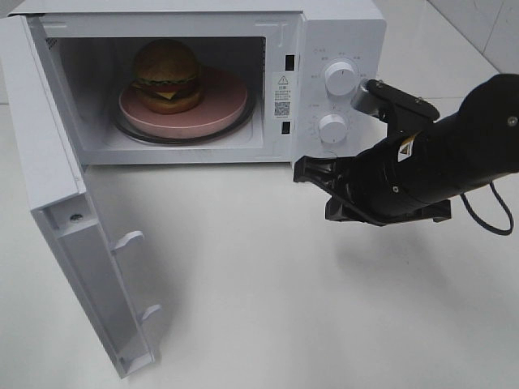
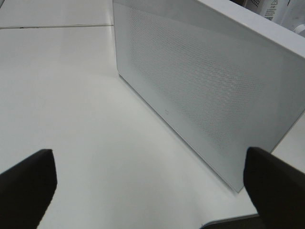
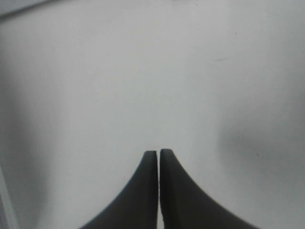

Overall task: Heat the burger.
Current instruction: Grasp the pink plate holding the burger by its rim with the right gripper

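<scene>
The burger (image 1: pixel 168 74) sits on a pink round plate (image 1: pixel 219 101) inside the white microwave (image 1: pixel 340 32), on its glass turntable. The microwave door (image 1: pixel 61 219) stands wide open to the left. My right gripper (image 1: pixel 304 172) is shut and empty, low over the table in front of the microwave's control panel; in the right wrist view its fingers (image 3: pixel 147 191) press together over bare table (image 3: pixel 143 71). My left gripper (image 2: pixel 152 183) is open and empty; its two fingertips (image 2: pixel 28 176) frame the outer face of the open door (image 2: pixel 200 95). The left arm is out of the exterior high view.
Two white knobs (image 1: pixel 340 79) sit on the microwave's right panel, just beyond my right arm (image 1: pixel 438 166). A black cable (image 1: pixel 486 215) hangs behind that arm. The white table (image 1: pixel 268 300) spreads in front of the microwave.
</scene>
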